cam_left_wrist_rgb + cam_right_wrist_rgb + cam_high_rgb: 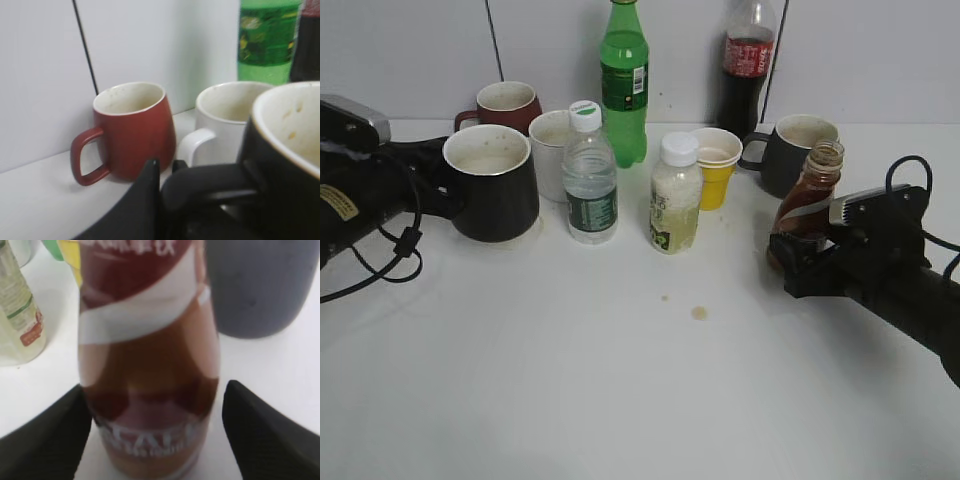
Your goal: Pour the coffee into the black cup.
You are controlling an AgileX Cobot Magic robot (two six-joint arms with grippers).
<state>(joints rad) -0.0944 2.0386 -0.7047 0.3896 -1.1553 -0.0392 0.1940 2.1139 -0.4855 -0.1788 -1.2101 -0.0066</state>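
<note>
Right end effector point(152, 435) spread around coffee bottle point(150, 355); left end effector point(167, 175) clamped on black cup point(492, 180) handle.

- Left arm point(365, 185) is showing matte black casing, a grey top, a yellow label, looping black cable
- Right gripper point(798, 262) is showing black fingers, a silver plate
</note>
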